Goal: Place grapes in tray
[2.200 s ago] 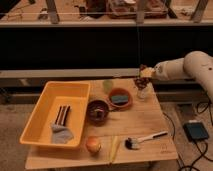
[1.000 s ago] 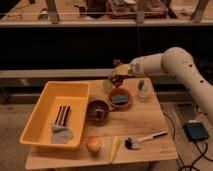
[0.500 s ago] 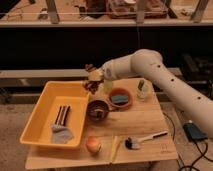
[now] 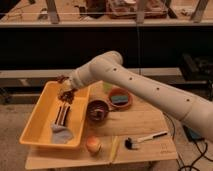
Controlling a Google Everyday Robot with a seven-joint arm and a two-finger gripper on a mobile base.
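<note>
Pinching the grapes [image 4: 66,96], the fingers of the gripper [image 4: 65,89] hold the bunch in the air over the far end of the yellow tray [image 4: 36,116]. Cloth [image 4: 61,134] lies inside tray. Brown bowl [image 4: 97,108] just beside it on the table [image 4: 145,125].

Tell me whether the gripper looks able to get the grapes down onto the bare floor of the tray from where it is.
Probably yes. The gripper holds the grapes over the far end of the yellow tray, inside its rim. The dark strips lie right below, but the floor beside them looks bare; the grey cloth lies nearer the front.
</note>
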